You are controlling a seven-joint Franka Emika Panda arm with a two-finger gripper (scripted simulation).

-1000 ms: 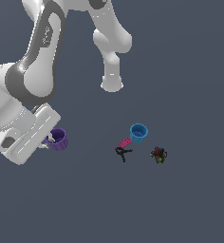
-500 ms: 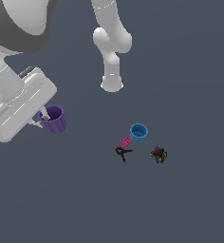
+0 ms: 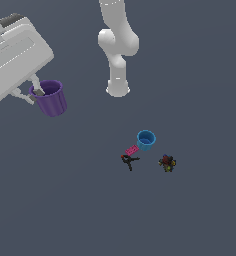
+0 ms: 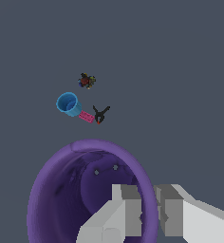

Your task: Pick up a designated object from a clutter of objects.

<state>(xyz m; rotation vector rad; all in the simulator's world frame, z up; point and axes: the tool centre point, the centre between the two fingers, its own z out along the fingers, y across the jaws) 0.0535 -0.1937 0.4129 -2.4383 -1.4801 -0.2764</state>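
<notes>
1. Exterior view: the one purple cup hangs at the exterior view's upper left, raised well apart from the other items.
2. The gripper is clamped on the purple cup's rim, one finger inside and one outside.
3. Wrist view shows the cup's ribbed inside close up, fingers pinching its wall.
4. Below lie one blue cup, one pink flat block touching it, one black-red clamp and one dark multicoloured toy.
5. No readable writing appears anywhere.

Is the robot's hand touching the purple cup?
Touching. In the wrist view the hand pinches the ribbed purple cup's rim, one finger inside, one outside; the exterior view shows it held.
</notes>
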